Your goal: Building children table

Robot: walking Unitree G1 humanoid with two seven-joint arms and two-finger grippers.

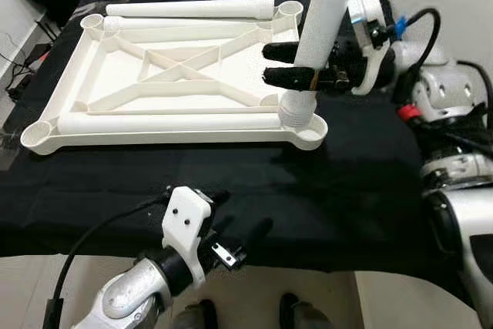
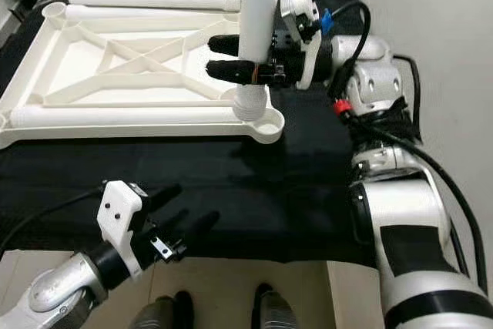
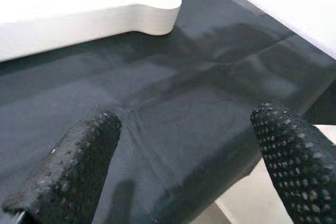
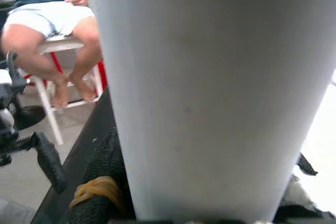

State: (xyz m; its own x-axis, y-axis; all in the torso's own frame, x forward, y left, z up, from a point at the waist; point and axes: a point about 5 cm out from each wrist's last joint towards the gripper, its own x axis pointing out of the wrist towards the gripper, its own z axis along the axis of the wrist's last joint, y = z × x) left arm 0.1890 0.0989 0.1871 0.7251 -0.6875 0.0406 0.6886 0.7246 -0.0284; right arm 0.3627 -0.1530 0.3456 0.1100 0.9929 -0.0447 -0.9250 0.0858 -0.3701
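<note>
Here our right gripper pinches a white table leg with both black fingers, holding it nearly upright, its long axis leaning slightly. Its threaded lower end sits directly over the near right corner socket of the upturned white tabletop on the black cloth. We cannot tell whether the threads have entered the socket, and the leg's top is cut off. Our left gripper hovers with fingers spread at the cloth's near edge, well apart from the tabletop. Another leg lies along the far rim.
</note>
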